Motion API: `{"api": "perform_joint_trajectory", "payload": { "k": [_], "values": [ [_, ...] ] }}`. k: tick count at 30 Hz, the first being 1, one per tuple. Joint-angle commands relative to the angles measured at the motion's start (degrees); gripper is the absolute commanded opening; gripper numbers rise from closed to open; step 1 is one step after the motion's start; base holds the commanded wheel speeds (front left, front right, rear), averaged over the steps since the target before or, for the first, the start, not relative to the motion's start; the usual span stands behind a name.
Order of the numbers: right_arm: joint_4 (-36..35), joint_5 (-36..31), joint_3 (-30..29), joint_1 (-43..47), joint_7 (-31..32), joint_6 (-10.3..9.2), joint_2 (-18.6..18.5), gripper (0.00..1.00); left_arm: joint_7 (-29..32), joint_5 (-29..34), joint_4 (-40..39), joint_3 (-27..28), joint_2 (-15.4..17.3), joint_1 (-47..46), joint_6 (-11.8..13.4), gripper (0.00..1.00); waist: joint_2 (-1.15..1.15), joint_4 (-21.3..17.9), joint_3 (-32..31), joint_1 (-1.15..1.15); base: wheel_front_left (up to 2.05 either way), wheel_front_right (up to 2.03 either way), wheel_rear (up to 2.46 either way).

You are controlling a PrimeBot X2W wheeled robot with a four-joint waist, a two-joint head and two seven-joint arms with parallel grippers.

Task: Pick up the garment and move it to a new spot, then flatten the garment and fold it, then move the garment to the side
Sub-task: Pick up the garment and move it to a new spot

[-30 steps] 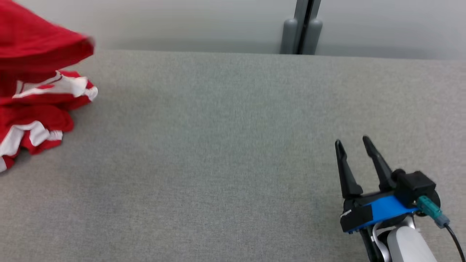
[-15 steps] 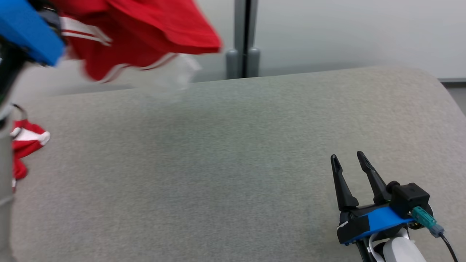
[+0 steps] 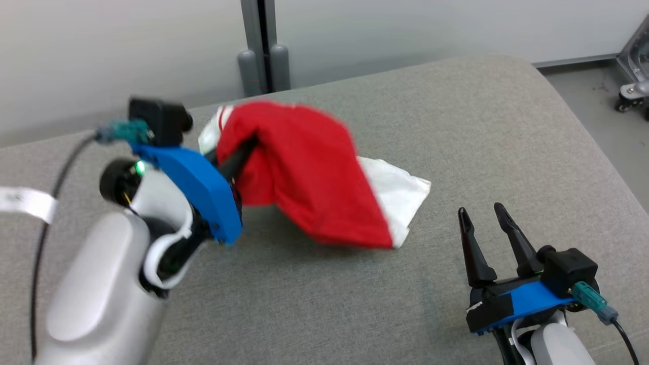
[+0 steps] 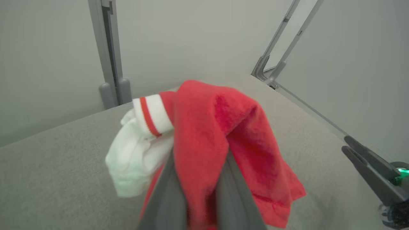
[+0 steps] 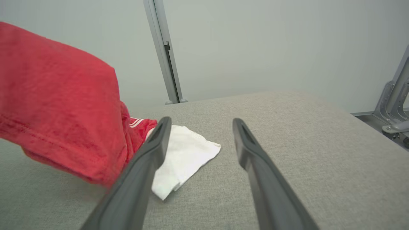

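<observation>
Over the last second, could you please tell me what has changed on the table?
The left hand, shut on the red garment, carried it rightward across the table toward the middle, its white part now touching down. The right hand stayed open and idle.

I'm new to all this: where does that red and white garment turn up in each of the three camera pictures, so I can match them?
Head view: garment left of centre, hanging down onto the grey table.
Left wrist view: garment at centre, reaching the bottom edge.
Right wrist view: garment at the left, white part towards the middle.
Shared landmark: the grey post behind the table, at the top of each view.
</observation>
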Motion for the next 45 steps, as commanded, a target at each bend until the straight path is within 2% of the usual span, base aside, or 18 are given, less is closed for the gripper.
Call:
{"api": "perform_joint_trajectory", "payload": {
  "k": [1,3,4,5,8,15,28,33,39,45],
  "values": [
    [0.1,0.3,0.0,-0.8,-0.4,0.03,-0.2,1.00,-1.4,0.9,1.6,-0.3,-0.3,1.2,-0.1,0.00,0.00,-0.1,0.2,0.00,0.00,0.00,0.00],
    [0.1,0.4,0.1,-1.1,-0.4,0.03,-0.2,1.00,-4.0,3.7,5.8,-1.9,-0.4,3.0,0.5,0.00,0.00,-0.3,0.6,0.00,0.00,0.00,0.00],
    [0.1,0.4,0.1,-1.1,-0.5,0.03,-0.2,1.00,-5.0,4.4,7.8,-2.5,-0.8,3.9,0.9,0.65,0.00,-0.2,0.6,0.00,0.00,0.00,0.00],
    [0.0,0.4,-0.1,-1.0,-0.5,0.03,-0.2,1.00,-6.5,5.8,9.1,-3.1,-1.0,4.1,1.1,1.00,0.00,-0.1,0.7,0.00,0.00,0.00,0.00],
    [0.1,0.0,-0.6,-0.5,-0.5,0.03,-0.2,1.00,-12.0,5.4,12.3,-2.3,-3.6,6.6,2.3,1.00,0.00,1.2,0.3,0.00,0.00,0.00,0.00],
    [0.4,-1.0,-0.9,0.9,0.1,0.03,-0.2,1.00,-22.8,4.8,13.5,0.0,-6.4,12.1,4.2,1.00,0.00,5.7,-2.1,0.00,0.00,0.00,0.00],
    [-1.4,-2.1,-2.5,4.2,2.3,0.03,-0.2,1.00,-40.7,9.5,7.7,4.5,-2.4,24.9,8.4,1.00,0.00,11.1,-6.0,0.00,0.00,0.00,0.00],
    [-2.1,-2.7,-4.6,5.8,3.2,0.03,-0.2,1.00,-43.4,12.4,5.2,6.1,-1.7,28.6,10.1,1.00,0.00,12.0,-6.9,0.00,0.00,0.00,0.00],
    [-3.4,-3.3,-5.8,7.4,4.2,0.03,-0.2,1.00,-43.7,15.6,3.7,6.7,-0.4,32.2,12.0,1.00,0.00,12.4,-7.5,0.00,0.00,0.00,0.00],
    [-4.4,-3.4,-5.7,8.2,4.9,0.03,-0.2,1.00,-43.4,15.0,2.4,7.3,-0.1,34.0,13.1,1.00,0.00,12.3,-7.4,0.00,0.00,0.00,0.00]
  ]
}}
